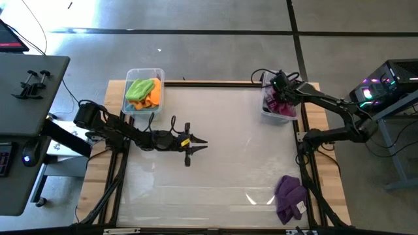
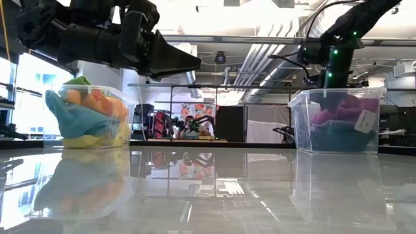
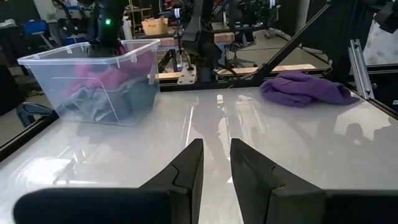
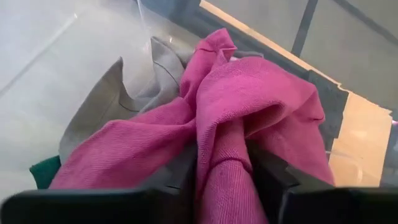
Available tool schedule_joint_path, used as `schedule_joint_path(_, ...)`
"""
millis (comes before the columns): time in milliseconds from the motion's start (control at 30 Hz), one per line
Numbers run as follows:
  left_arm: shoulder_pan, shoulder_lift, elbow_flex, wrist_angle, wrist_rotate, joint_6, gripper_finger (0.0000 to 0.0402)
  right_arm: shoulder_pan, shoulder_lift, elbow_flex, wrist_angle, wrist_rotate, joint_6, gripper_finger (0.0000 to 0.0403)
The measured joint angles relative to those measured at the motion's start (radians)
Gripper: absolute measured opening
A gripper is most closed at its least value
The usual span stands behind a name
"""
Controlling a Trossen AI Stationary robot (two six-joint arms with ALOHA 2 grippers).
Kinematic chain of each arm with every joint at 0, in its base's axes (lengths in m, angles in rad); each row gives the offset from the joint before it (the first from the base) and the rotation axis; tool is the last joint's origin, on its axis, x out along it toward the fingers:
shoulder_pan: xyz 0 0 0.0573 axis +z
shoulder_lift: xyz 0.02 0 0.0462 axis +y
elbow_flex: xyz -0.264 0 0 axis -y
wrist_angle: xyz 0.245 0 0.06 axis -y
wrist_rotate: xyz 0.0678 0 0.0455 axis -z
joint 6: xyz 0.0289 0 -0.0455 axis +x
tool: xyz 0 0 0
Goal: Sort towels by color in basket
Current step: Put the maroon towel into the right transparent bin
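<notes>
My right gripper (image 1: 275, 91) reaches down into the clear bin at the table's far right corner (image 1: 266, 112) and is letting go of a magenta towel (image 4: 261, 106). Under that towel lie a grey towel (image 4: 106, 106) and a dark green one (image 4: 43, 171). A purple towel (image 1: 290, 194) lies flat on the table near the near right corner. My left gripper (image 1: 202, 143) hovers over the middle of the table, empty, with a narrow gap between its fingers (image 3: 216, 152). The far left bin (image 1: 142, 91) holds lime green, orange, yellow and light blue towels. My right gripper is opening around a bunched fold of the magenta towel (image 4: 224, 155) between its two fingers, coming from above into the bin. The rest of the towel spreads out ahead of the fingers and rests on the grey towel inside the bin.
Bare glossy tabletop stretches between the two bins and toward the near edge (image 1: 209, 196). A black frame and cables run along the table's right side (image 1: 304, 150). In the low view the room behind shows racks and equipment.
</notes>
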Motion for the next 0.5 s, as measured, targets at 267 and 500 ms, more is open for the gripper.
schedule_joint_path(267, -0.001, 0.000, 0.000, -0.004, 0.000, -0.006, 0.0066, 0.000, -0.001, 0.020, -0.011, -0.001, -0.027, 0.0195)
schedule_joint_path(500, -0.001, 0.000, 0.000, -0.004, 0.000, -0.015, 0.0066, 0.011, -0.067, 0.092, -0.033, -0.013, -0.026, 0.0204)
